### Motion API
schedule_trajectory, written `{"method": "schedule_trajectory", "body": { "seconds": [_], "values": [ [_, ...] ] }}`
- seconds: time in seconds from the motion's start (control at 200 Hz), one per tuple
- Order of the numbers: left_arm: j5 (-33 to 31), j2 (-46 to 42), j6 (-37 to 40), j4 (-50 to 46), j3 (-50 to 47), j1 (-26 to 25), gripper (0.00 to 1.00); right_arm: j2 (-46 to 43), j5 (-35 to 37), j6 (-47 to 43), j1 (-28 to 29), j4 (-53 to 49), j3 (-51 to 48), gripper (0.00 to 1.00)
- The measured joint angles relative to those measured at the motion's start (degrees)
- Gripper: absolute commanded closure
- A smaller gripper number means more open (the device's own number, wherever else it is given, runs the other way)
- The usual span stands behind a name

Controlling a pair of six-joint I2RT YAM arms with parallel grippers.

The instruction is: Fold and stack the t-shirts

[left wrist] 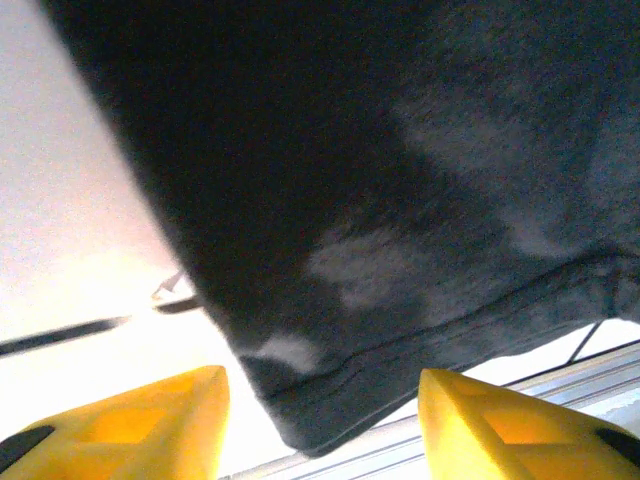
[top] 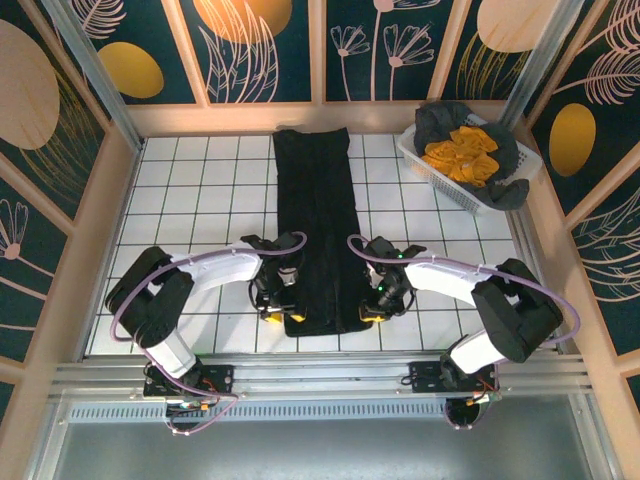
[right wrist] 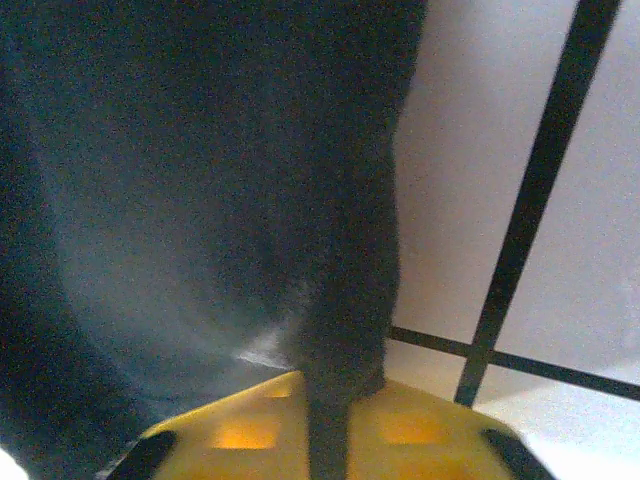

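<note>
Lying down the middle of the white tiled counter [top: 190, 200], the black t-shirt [top: 318, 230] forms a long narrow strip that runs from the far edge to just ahead of the arm bases. From above, the left tool [top: 283, 316] sits at the strip's near left corner and the right tool [top: 374, 314] at its near right corner, but that view does not settle how the jaws stand.

The wrist cameras do. On the left, two yellow fingers [left wrist: 140, 425] stand well apart, open, with the stitched hem corner hanging between them. On the right, the yellow fingers [right wrist: 240, 430] are pressed together, closed on a ridge of the black cloth pinched between them, with a bare tile and dark grout lines beside it.

The overhead view alone takes in the far right corner, where a white lattice basket [top: 440, 183] holds a mustard-yellow t-shirt [top: 462, 155] bundled on a dark grey t-shirt [top: 440, 120].
</note>
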Motion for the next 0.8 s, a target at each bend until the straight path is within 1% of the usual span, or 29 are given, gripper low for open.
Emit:
{"method": "schedule_trajectory", "body": {
  "seconds": [0.16, 0.25, 0.37, 0.42, 0.48, 0.631, 0.731, 0.801],
  "values": [
    [1.1, -4.0, -2.0, 0.3, -4.5, 0.0, 0.47, 0.0, -1.5, 0.1, 0.0, 0.5, -0.1, 1.00],
    [2.4, -3.7, -3.7, 1.3, -5.7, 0.0, 0.47, 0.0, -2.1, 0.0, 0.0, 0.5, -0.1, 1.00],
    [4.7, -2.0, -5.9, 5.2, -5.6, 0.0, 0.52, 0.0, -2.8, 0.0, 0.0, 0.5, -0.1, 1.00],
    [5.4, -1.0, -6.4, 6.0, -5.4, 0.0, 0.56, 0.0, -3.0, 0.0, 0.0, 0.4, -0.1, 1.00],
    [5.9, -0.2, -7.2, 6.0, -5.1, 0.0, 0.65, 0.0, -3.5, 0.0, 0.0, 0.3, -0.1, 1.00],
    [5.9, 1.3, -7.9, 5.5, -4.4, 0.0, 1.00, 0.0, -4.3, 0.0, 0.0, 0.3, -0.1, 1.00],
    [6.4, 1.2, -7.4, 5.8, -4.5, -0.1, 1.00, -0.7, -5.0, 0.0, 0.2, 0.1, -0.5, 1.00],
    [6.8, -0.3, -7.5, 7.0, -6.4, 0.0, 1.00, -2.1, -5.8, 0.1, 0.7, -0.3, -1.6, 1.00]
  ]
}}
